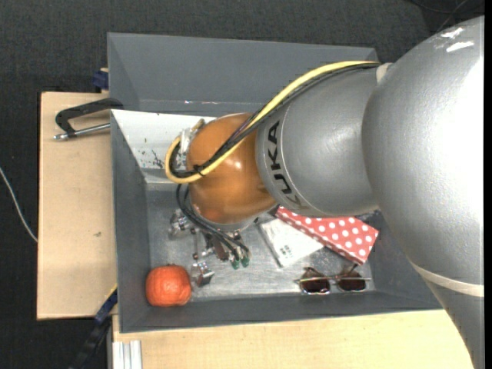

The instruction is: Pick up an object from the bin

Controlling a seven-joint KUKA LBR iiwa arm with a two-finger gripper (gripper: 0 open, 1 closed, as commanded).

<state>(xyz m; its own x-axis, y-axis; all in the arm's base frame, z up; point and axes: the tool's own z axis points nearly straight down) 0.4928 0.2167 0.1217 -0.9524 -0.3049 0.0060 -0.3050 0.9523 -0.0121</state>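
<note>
The tool [209, 258] stood low over the bin [129, 229] floor, just beside the orange ball [167, 286] in the view's lower-left corner. Its open or closed state could not be told. Judged step: approach. The next move would call for centring over the ball.

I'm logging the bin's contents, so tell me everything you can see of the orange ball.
The orange ball is round, reddish-orange, matt and slightly mottled. It rests on the floor of the bin, in the view's lower-left corner, close to the front wall. The claw stands just to its right; whether they touch cannot be judged.
</note>
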